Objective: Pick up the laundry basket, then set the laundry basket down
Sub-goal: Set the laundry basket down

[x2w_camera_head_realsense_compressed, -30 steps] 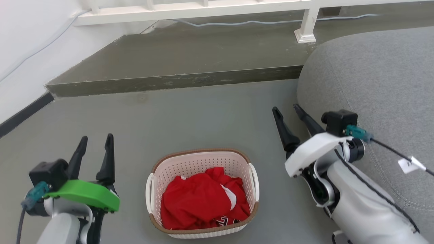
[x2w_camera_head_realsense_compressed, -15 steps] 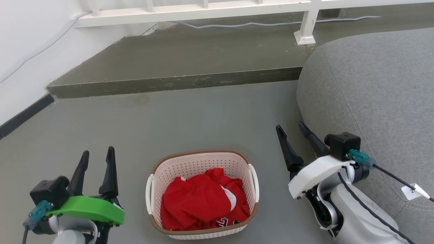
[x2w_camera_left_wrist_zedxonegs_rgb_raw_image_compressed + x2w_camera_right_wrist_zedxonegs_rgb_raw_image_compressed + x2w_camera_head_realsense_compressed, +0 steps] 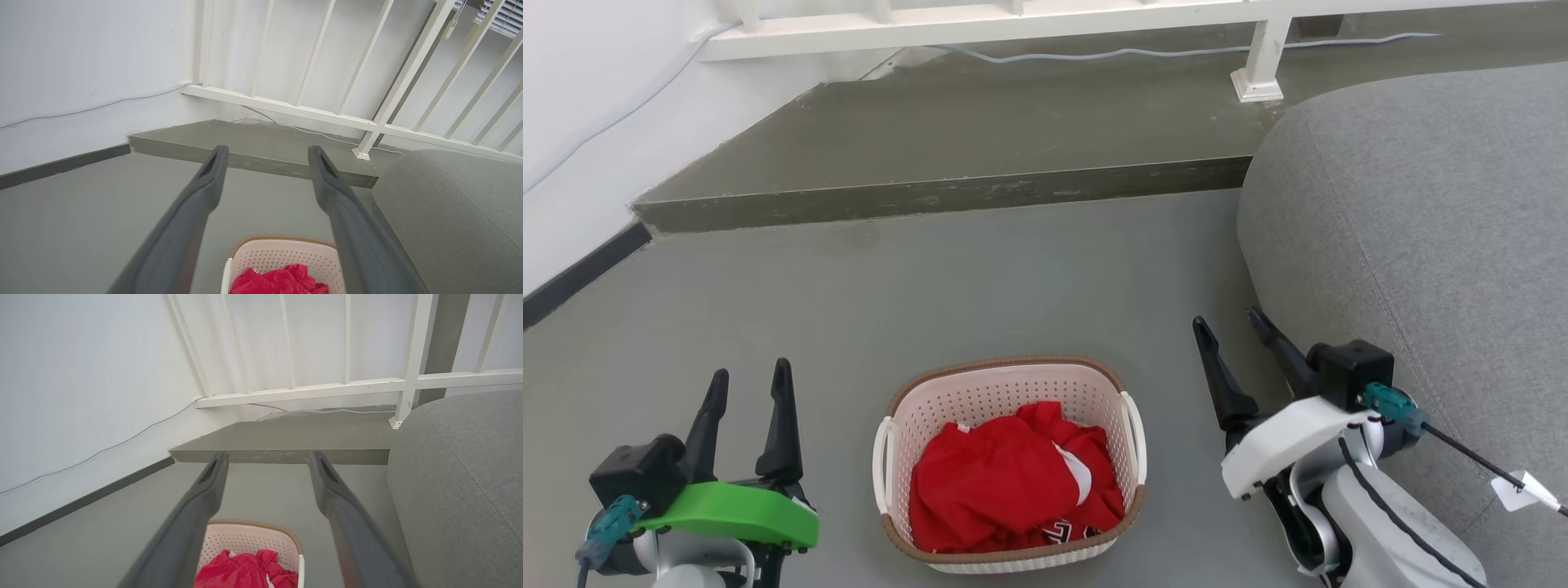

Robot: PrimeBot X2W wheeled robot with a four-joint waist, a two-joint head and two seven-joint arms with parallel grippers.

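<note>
The laundry basket [image 3: 980,394] rests on the grey floor at the bottom middle of the head view, cream-white and perforated with a brown rim, holding a crumpled red garment [image 3: 1009,483]. Its far rim also shows low in the left wrist view [image 3: 286,255] and the right wrist view [image 3: 253,538]. My left gripper [image 3: 750,380] hovers open to the basket's left, clear of it. To the basket's right my right gripper [image 3: 1229,324] is open too, beside the grey sofa. Neither touches the basket or its white side handles [image 3: 1132,437].
A large grey sofa [image 3: 1421,212] fills the right side, close to my right arm. A raised concrete step [image 3: 947,196] runs across behind the basket, with a white railing [image 3: 1013,20] and a cable above it. A white wall with a dark baseboard [image 3: 580,273] stands at the left.
Both grippers have drawn back toward the bottom of the head view, the right one most, still open. The basket has stayed put.
</note>
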